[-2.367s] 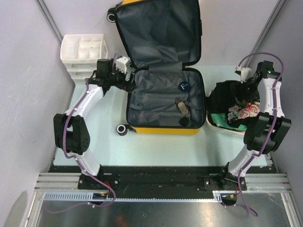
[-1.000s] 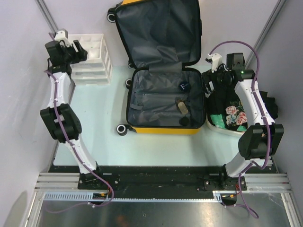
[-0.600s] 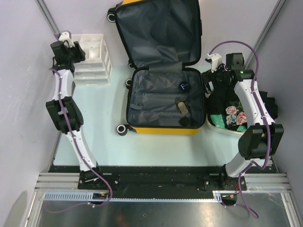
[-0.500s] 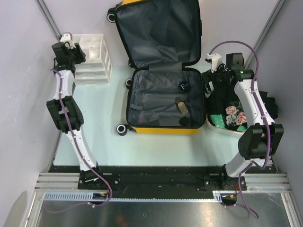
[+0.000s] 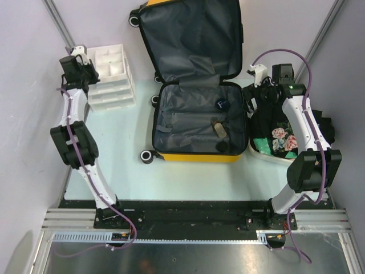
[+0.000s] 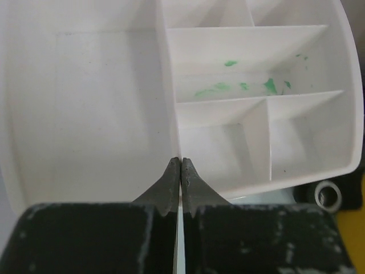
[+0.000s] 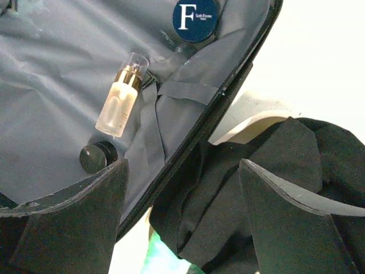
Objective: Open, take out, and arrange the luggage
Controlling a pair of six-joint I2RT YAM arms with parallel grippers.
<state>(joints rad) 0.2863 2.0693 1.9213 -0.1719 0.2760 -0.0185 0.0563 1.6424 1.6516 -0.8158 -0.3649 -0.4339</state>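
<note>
left jaws: closed, over drawer unit (image 6: 85, 103) | right jaws: wide, empty

Inside a robotics lab test cell — plain grey wall panels (image 5: 23, 85) at left and right, metal struts (image 5: 57, 17) in the upper corners, a pale table (image 5: 188, 177), and along the bottom edge an aluminium rail (image 5: 57, 220) where the left arm (image 5: 73, 142) and right arm (image 5: 302, 123) are bolted.

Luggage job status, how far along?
Done: luggage open, clothes heaped in the white tub. In hand: nothing visible; left gripper shut over the drawer unit, right gripper open above the clothes. To do: bottle, navy disc and black jar lie inside.
</note>
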